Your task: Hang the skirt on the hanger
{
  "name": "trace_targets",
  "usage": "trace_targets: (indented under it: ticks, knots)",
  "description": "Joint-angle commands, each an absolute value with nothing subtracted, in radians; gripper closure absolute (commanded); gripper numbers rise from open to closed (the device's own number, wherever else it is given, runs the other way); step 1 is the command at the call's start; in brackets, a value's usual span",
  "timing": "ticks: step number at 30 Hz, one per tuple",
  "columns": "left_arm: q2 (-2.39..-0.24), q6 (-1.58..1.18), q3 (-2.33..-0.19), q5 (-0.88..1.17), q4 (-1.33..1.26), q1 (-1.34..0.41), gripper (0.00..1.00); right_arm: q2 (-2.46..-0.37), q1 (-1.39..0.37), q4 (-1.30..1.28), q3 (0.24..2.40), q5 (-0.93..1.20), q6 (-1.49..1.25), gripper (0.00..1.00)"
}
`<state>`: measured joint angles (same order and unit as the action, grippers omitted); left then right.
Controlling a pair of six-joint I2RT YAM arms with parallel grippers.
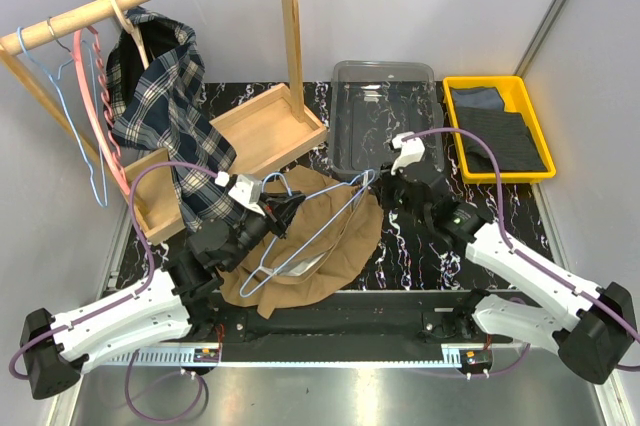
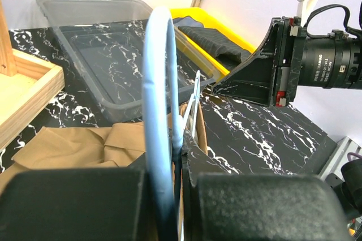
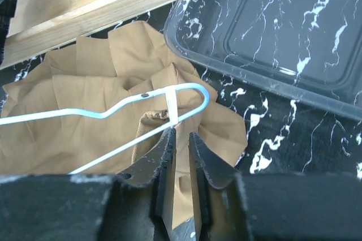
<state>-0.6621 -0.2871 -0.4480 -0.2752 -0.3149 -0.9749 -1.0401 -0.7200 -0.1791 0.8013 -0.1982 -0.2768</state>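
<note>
The tan-brown skirt (image 1: 335,251) lies bunched on the black marble table between the arms; it also shows in the left wrist view (image 2: 68,145) and the right wrist view (image 3: 85,82). The light-blue wire hanger (image 1: 310,231) lies slanted over it. My left gripper (image 1: 278,208) is shut on the hanger's hook (image 2: 155,82). My right gripper (image 1: 386,187) sits at the hanger's far corner (image 3: 195,91), jaws a narrow gap apart with nothing between them. A white strap (image 3: 172,105) of the skirt crosses both hanger wires and ends at my right fingertip.
A wooden rack (image 1: 270,126) at back left carries a plaid shirt (image 1: 165,96), a pink hanger (image 1: 95,96) and another blue wire hanger (image 1: 60,106). A clear plastic tray (image 1: 385,111) and a yellow bin (image 1: 497,126) with dark cloth stand behind the skirt.
</note>
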Motion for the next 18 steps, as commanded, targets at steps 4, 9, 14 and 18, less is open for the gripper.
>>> trace_targets:
  ticks: [4,9,14,18]
  knots:
    - [-0.652,-0.298,-0.48,-0.322,-0.359,-0.979,1.0,-1.097,-0.721,-0.011,0.781,-0.278,-0.241,0.93]
    - [-0.646,-0.301,-0.479,-0.302,-0.36,-0.979,1.0,-1.121,-0.719,0.077,0.764,-0.276,-0.236,0.96]
    - [-0.649,-0.301,-0.479,-0.272,-0.364,-0.979,1.0,-1.155,-0.721,0.136,0.753,-0.249,-0.239,0.97]
    - [-0.661,-0.301,-0.479,-0.259,-0.371,-0.979,1.0,-1.172,-0.721,0.17,0.75,-0.198,-0.242,0.99]
